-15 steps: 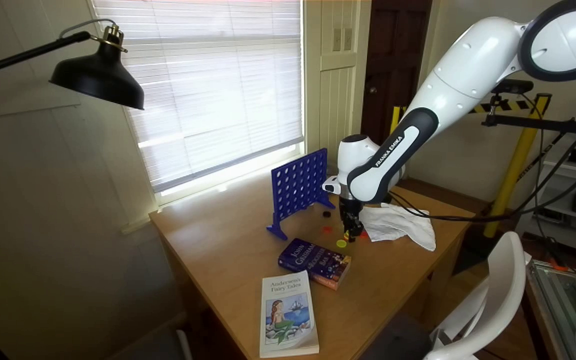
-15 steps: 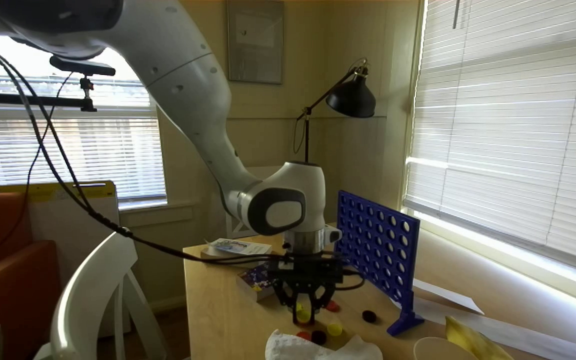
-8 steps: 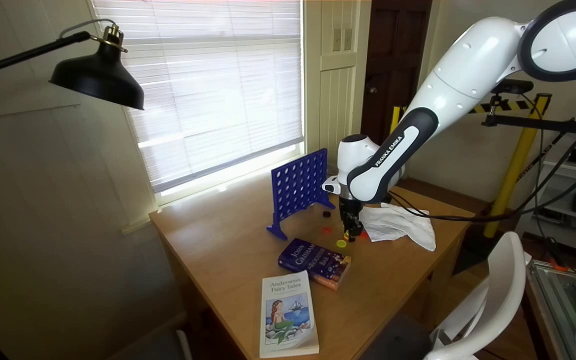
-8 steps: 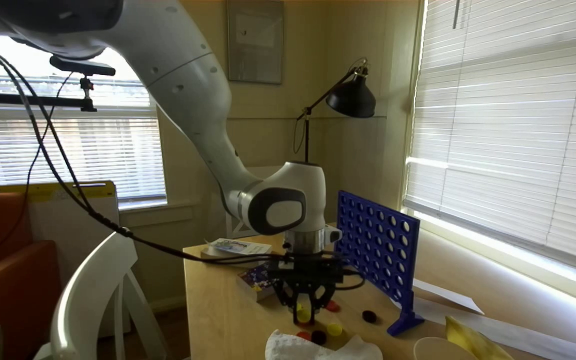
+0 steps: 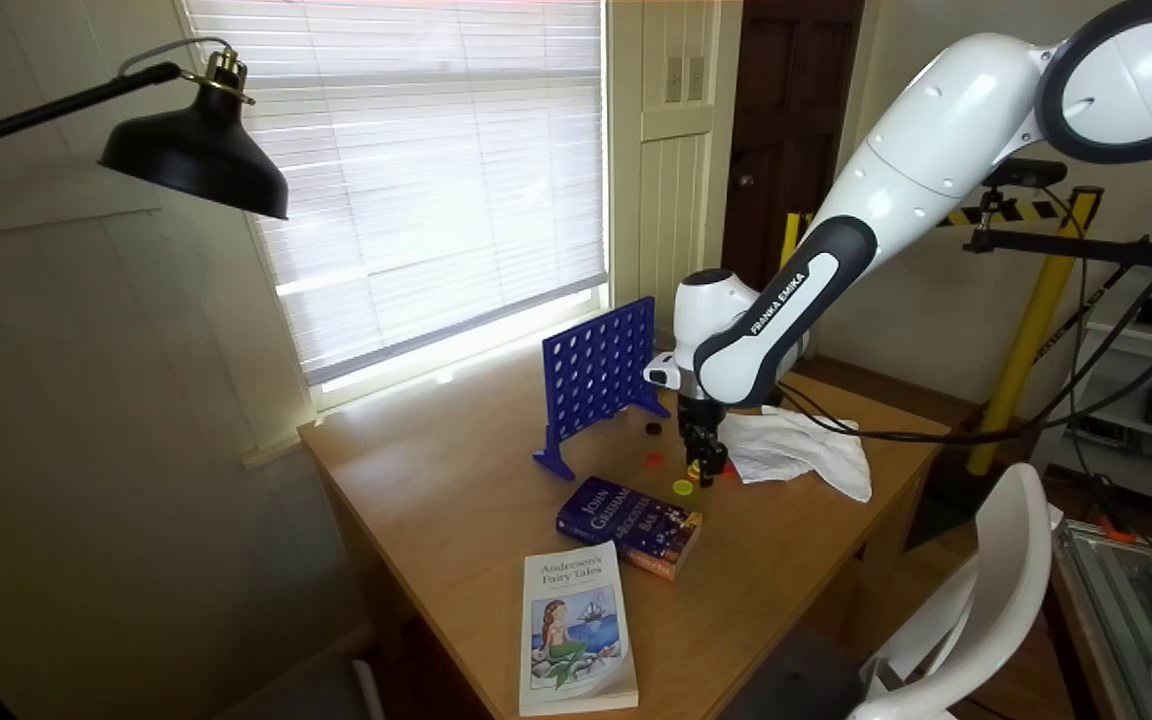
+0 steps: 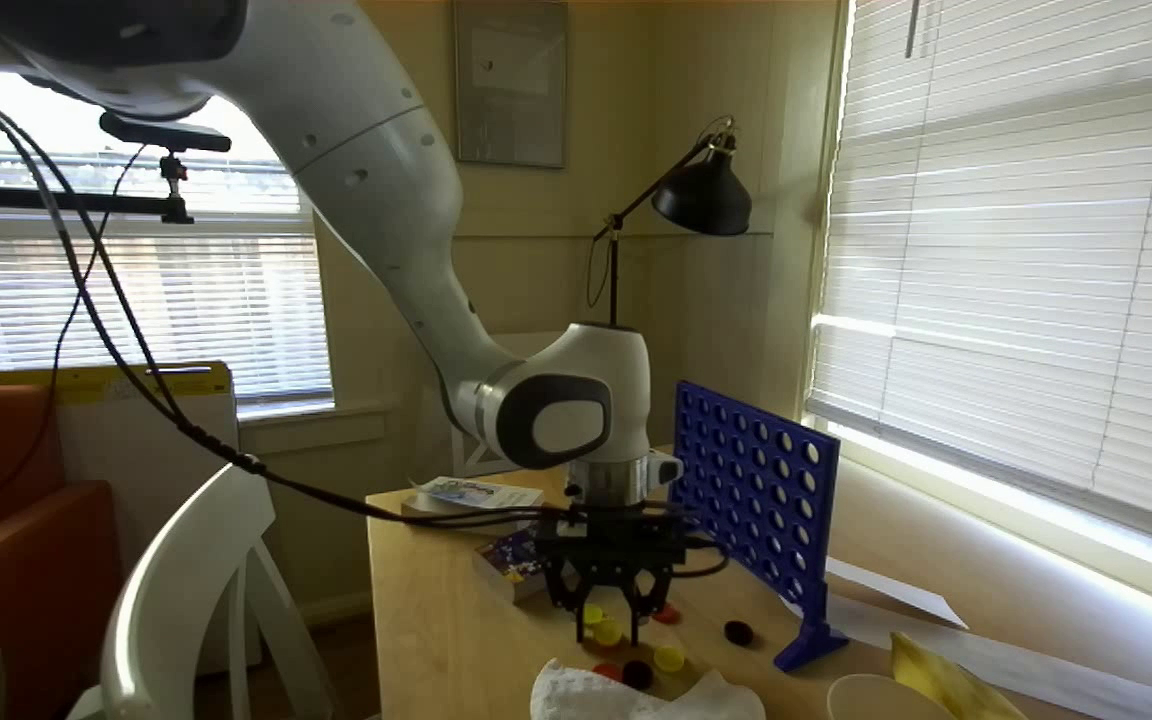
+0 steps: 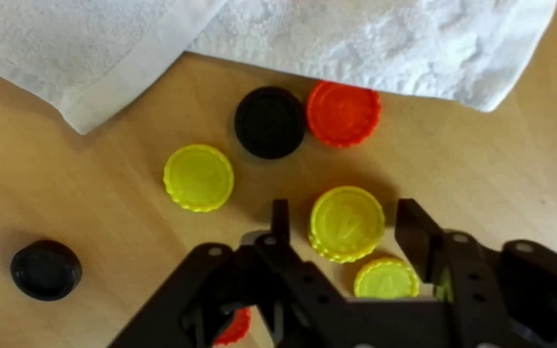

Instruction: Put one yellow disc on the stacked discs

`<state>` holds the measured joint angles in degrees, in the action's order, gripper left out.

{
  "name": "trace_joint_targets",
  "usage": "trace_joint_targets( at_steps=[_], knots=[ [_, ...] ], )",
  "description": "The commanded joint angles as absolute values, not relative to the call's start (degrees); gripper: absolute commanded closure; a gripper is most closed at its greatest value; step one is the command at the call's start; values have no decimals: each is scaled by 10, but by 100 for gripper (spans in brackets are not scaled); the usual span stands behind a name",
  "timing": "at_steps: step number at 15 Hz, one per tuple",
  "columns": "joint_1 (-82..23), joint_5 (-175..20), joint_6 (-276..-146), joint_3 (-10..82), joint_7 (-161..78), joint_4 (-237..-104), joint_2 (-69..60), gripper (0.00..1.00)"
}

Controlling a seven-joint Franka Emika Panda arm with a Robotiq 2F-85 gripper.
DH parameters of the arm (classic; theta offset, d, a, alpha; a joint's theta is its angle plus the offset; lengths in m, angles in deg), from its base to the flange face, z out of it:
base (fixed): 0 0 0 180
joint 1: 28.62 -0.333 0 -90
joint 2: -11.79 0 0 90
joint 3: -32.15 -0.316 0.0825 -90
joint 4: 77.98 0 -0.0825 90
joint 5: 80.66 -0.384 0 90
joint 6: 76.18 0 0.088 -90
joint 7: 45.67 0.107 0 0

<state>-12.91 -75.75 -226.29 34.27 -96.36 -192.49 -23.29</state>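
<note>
In the wrist view the stacked discs [image 7: 347,224] stand between the fingers, topped by a yellow disc lying flat, with a thin red edge showing under it. My gripper [image 7: 340,215] is open around the pile, bare wood visible on both sides of it. An exterior view also shows the gripper [image 6: 607,634] straddling the yellow-topped pile, its fingertips low over the table. A loose yellow disc [image 7: 387,279] lies close to the pile, partly covered by the gripper body. Another yellow disc [image 7: 198,178] lies alone to the left.
A black disc [image 7: 270,123] and a red disc [image 7: 344,114] lie beside the white cloth [image 7: 356,43]. A second black disc [image 7: 46,269] and another red disc [image 7: 235,326] are further off. The blue game grid [image 6: 756,490] and a dark book [image 5: 629,525] stand near the arm.
The fingers have spread apart, letting go of the yellow disc, which stays on top of the pile. The arm has hardly moved.
</note>
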Motion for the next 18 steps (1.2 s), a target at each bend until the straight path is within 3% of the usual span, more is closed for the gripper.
trace_joint_targets(
  at_steps=[1, 3, 9, 18],
  knots=[
    [-136, -735, -2248, 349, -950, -1925, -225, 22],
    [-136, -718, -2245, 348, -971, -1925, -221, 0],
    [-149, -702, -2210, 358, -935, -1931, -198, 0],
    [-125, -864, -2156, 324, -786, -1940, -155, 0]
  ],
)
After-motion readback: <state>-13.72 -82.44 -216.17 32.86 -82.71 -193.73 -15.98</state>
